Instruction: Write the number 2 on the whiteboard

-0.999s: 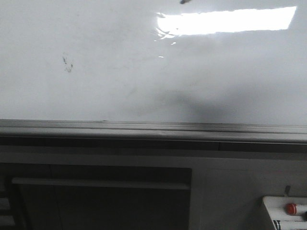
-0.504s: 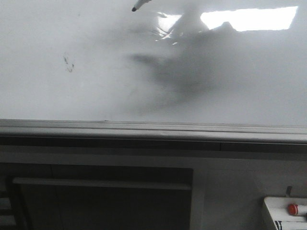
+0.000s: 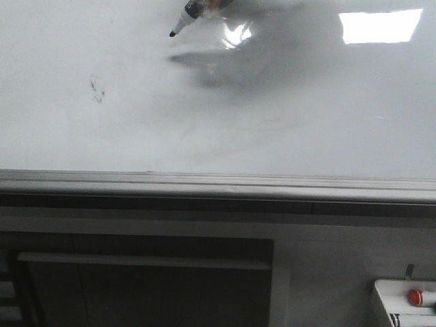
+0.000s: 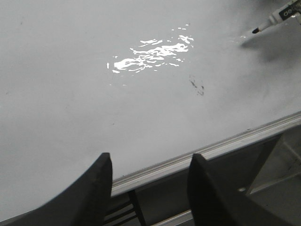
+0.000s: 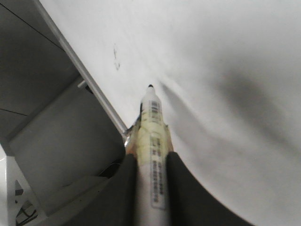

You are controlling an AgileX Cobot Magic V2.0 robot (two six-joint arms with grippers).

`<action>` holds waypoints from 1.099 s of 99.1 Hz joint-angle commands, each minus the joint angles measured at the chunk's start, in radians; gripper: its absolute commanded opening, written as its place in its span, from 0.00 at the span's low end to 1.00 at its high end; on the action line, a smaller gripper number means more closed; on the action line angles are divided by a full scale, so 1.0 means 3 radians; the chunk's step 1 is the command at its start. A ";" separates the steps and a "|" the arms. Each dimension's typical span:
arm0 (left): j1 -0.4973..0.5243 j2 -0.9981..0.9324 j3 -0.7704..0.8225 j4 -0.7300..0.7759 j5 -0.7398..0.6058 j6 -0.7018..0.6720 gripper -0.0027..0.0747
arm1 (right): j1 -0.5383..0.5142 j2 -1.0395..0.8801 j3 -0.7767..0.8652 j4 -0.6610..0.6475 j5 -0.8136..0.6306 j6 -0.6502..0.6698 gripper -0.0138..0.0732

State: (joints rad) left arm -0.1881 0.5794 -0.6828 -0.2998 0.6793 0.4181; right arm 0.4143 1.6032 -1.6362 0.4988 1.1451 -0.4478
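The whiteboard (image 3: pixel 286 129) fills the front view, glossy white with a grey bottom rail (image 3: pixel 218 182). No number 2 shows on it; only a small dark smudge (image 3: pixel 97 91) is there. My right gripper (image 5: pixel 151 157) is shut on a white marker (image 5: pixel 153 141). The marker's black tip (image 3: pixel 173 33) points down-left near the board's top; I cannot tell if it touches. The marker also shows in the left wrist view (image 4: pixel 275 20). My left gripper (image 4: pixel 150 162) is open and empty, over the board's lower rail (image 4: pixel 211 150).
A small white tray of markers, one with a red cap, stands at the lower right below the board. A dark cabinet front with a grey bar (image 3: pixel 143 261) lies under the rail. A bright light reflection (image 3: pixel 380 26) sits at the board's upper right.
The marker has come down and to the left into view at the top of the board. Its shadow has moved up and shrunk towards the tip.
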 commanded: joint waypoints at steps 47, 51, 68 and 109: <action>0.0014 0.0008 -0.0080 -0.0086 -0.0232 -0.0029 0.47 | 0.0001 -0.0033 -0.0115 -0.0141 -0.0234 -0.0044 0.14; 0.0014 0.0008 -0.0080 -0.0086 -0.0232 -0.0029 0.47 | 0.0001 -0.0033 -0.0115 -0.0177 -0.0225 -0.0026 0.14; 0.0014 0.0008 -0.0080 -0.0086 -0.0232 -0.0029 0.47 | -0.0058 -0.0104 -0.0115 -0.0499 -0.0263 0.0241 0.14; 0.0014 0.0008 -0.0080 -0.0086 -0.0258 -0.0029 0.47 | 0.0127 -0.0093 0.0392 -0.0425 -0.0521 0.0241 0.14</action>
State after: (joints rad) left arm -0.1881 0.5794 -0.6814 -0.2998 0.6754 0.4181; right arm 0.4320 1.5798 -1.5139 0.3858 1.1184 -0.3811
